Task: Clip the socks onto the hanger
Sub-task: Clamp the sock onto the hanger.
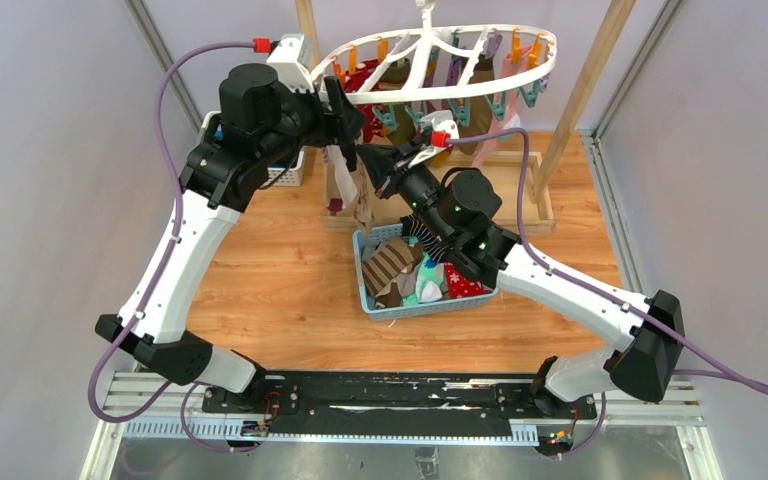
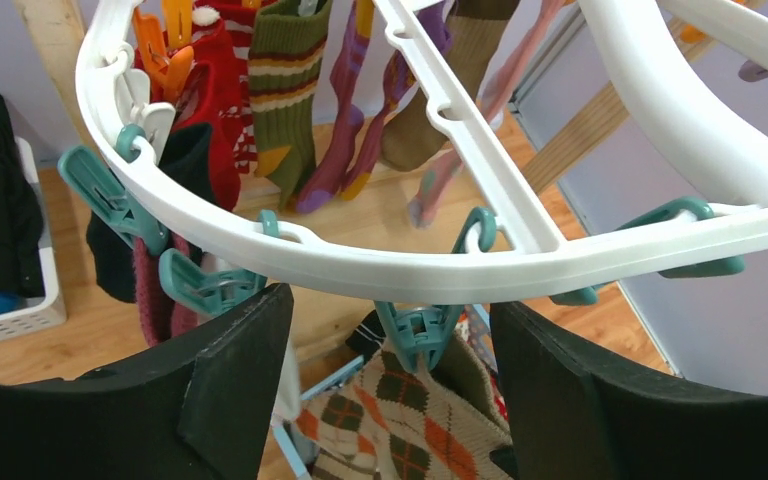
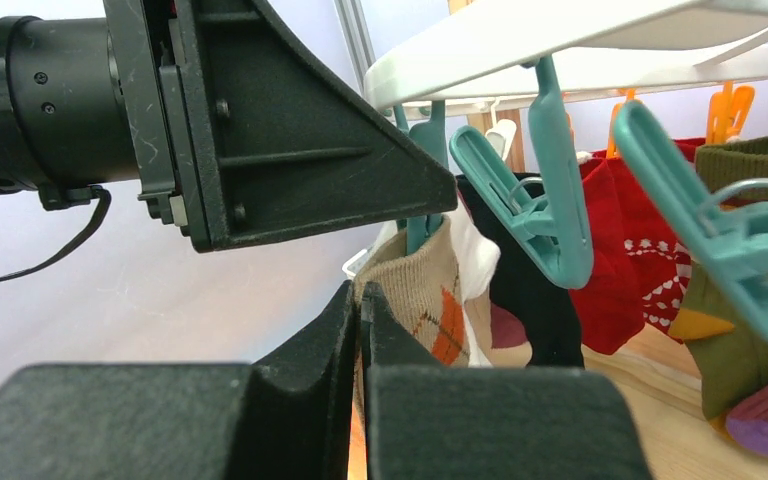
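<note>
The argyle sock [image 3: 428,300], seemingly soft, light and floppy, hangs mid-frame below a teal clip [image 2: 418,335] on the hanger [image 2: 380,272]. The right hand [image 3: 360,315] clamps its top edge, the best hold. The left hand [image 2: 390,345] is apart, straddling the clip.

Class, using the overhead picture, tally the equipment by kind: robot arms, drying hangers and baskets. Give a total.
Black-and-white robot arms: 2, left arm and right arm
White oval plastic drying hanger: 1
Plastic baskets: 2, blue basket and white basket
Total: 5
</note>
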`<state>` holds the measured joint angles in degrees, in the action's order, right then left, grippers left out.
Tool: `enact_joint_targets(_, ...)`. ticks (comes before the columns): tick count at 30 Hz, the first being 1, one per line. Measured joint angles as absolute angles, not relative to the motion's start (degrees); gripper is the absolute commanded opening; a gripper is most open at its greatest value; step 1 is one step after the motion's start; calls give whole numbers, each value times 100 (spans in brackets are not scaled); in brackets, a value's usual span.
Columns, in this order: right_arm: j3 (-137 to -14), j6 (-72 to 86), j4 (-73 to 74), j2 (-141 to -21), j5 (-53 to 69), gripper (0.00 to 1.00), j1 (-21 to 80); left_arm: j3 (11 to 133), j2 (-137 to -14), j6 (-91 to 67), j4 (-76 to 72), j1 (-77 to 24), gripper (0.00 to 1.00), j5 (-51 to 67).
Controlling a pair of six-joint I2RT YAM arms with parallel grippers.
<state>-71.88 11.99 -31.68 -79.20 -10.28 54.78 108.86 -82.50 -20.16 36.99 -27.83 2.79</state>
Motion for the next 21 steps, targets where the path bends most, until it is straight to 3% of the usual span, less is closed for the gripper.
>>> enact_joint_targets(5,-7260,1116,-3133,-7915,-1000,3,5478,10886,-8250,-2014,3699,-2783,82,270)
enact_joint_targets(9,-7260,1055,-3039,-7891,-972,43,5478,10886,-8235,-2012,3699,-2783,82,272)
enact_joint_targets(12,-7258,1028,-2818,-7808,-906,59,5476,10884,-8213,-1999,3701,-2783,79,270)
enact_joint_targets(21,-6401,1479,-2274,-6705,40,65,4799,10759,-8101,-1780,3699,-2783,61,429)
